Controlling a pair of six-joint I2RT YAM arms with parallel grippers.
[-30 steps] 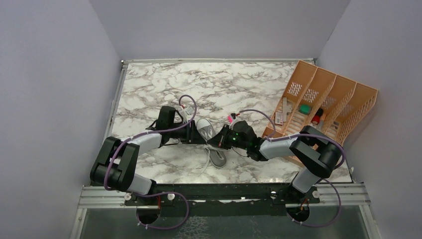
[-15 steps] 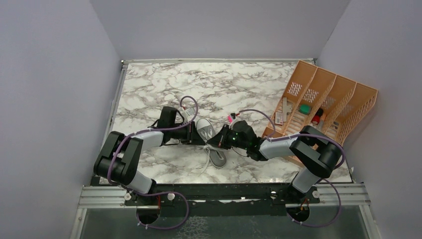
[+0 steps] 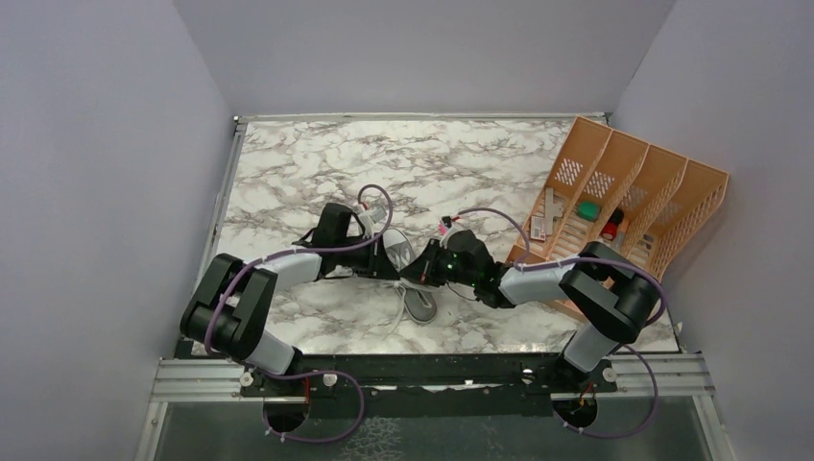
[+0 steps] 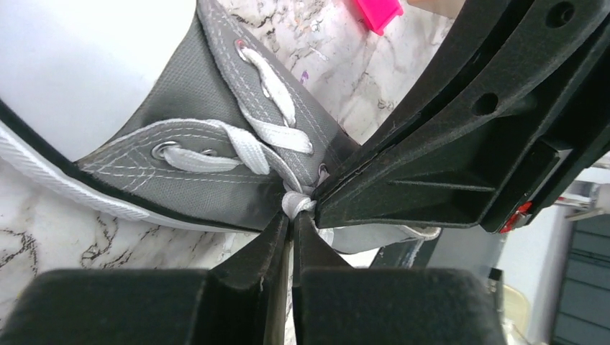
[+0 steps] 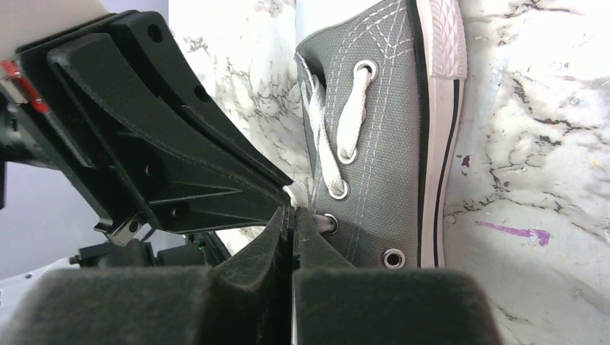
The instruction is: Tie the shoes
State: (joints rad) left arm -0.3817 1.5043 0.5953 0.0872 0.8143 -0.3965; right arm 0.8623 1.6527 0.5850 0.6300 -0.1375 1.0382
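The grey sneaker [image 3: 408,279] with white sole lies mid-table between both arms. Its toe cap points away from the arm bases. My left gripper [image 3: 390,261] comes in from the left, my right gripper [image 3: 415,270] from the right, and their tips meet over the lacing. In the left wrist view my left gripper [image 4: 291,215] is shut on a small knot of white lace [image 4: 296,203] beside the sneaker [image 4: 187,122]. In the right wrist view my right gripper [image 5: 291,212] is shut on the lace [image 5: 293,192] at the sneaker's [image 5: 388,129] eyelets.
An orange multi-slot file rack [image 3: 629,197] with small items stands at the right, close to my right arm. A pink bar [image 3: 443,229] lies just behind my right wrist and also shows in the left wrist view [image 4: 380,11]. A loose lace end [image 3: 398,312] trails toward the near edge.
My left arm has slid a little to the right, toward the sneaker. My right wrist has barely moved. The sneaker has stayed in place.
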